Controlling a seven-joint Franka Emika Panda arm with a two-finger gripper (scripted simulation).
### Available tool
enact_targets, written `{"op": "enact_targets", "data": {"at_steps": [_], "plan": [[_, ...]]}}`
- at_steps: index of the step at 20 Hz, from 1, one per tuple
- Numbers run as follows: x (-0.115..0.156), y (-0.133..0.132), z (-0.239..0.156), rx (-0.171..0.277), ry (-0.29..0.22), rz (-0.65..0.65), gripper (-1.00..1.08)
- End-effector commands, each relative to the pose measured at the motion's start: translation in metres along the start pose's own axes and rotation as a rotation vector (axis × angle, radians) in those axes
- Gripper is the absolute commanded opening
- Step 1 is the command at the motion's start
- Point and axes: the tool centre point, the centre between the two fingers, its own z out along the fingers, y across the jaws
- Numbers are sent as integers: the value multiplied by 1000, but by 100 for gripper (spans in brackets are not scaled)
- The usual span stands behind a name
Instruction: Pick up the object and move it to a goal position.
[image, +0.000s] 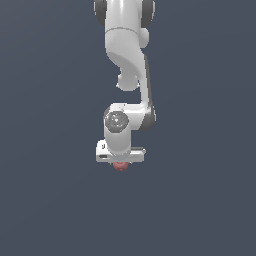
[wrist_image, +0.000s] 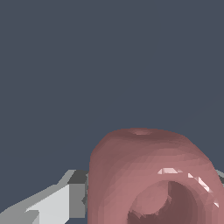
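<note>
- The Panda arm (image: 125, 60) hung straight down from the twelve o'clock edge of the exterior view, and its white gripper (image: 120, 161) sat directly over the pinkish-red object (image: 120, 166), which peeped out just beneath the hand at about six o'clock from it.
- In the wrist view the object (wrist_image: 151, 175) filled the space between the fingers; one grey-white finger (wrist_image: 65, 197) lay right beside its flank, apparently touching, while the other showed only as a sliver at the far edge. The jaws looked closed around the lump, though firm contact on both sides could not be confirmed.
- The step in hand appeared to be securing the grasp before the carry. Doing it well would call for squeezing across the rounded flanks rather than near the hollow, keeping the lump centred between the pads, and lifting straight up before any sideways travel.
- A rounded body could roll or squirt out of flat pads if gripped off-centre, so a slow lift seemed wise.
- No goal marker was visible in either view, so the direction of travel could not be told.
- The object was a dusty pinkish-red, rounded lump with faceted shading, a shallow dimple on one side, and a deep dark cavity with bright highlights along its rim.
</note>
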Motion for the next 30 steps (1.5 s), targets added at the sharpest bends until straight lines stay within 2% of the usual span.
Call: {"op": "enact_targets", "data": {"at_steps": [1, 10, 30], "plan": [[1, 0, -7, 0, 1, 0, -100], [8, -1, -67, 0, 1, 0, -100], [35, -5, -280, 0, 1, 0, -100]]}}
